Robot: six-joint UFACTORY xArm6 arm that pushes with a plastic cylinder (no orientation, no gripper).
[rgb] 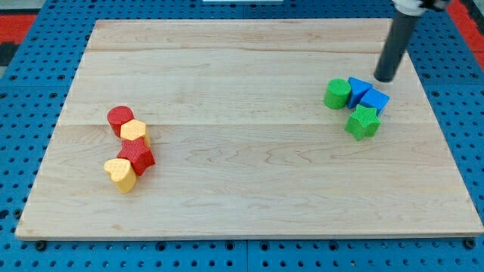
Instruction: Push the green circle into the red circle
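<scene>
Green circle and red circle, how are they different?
The green circle is green; the red circle is red. The green circle sits at the view's right touching a blue block, near my tip; the red circle sits at the view's left touching a yellow block. Both are round.

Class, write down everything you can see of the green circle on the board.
The green circle is a short, upright cylinder, matt green with a flat top. It stands on the wooden board toward the view's right, leftmost in its cluster. A blue block touches its right side. My tip is farther right, apart from it.
</scene>
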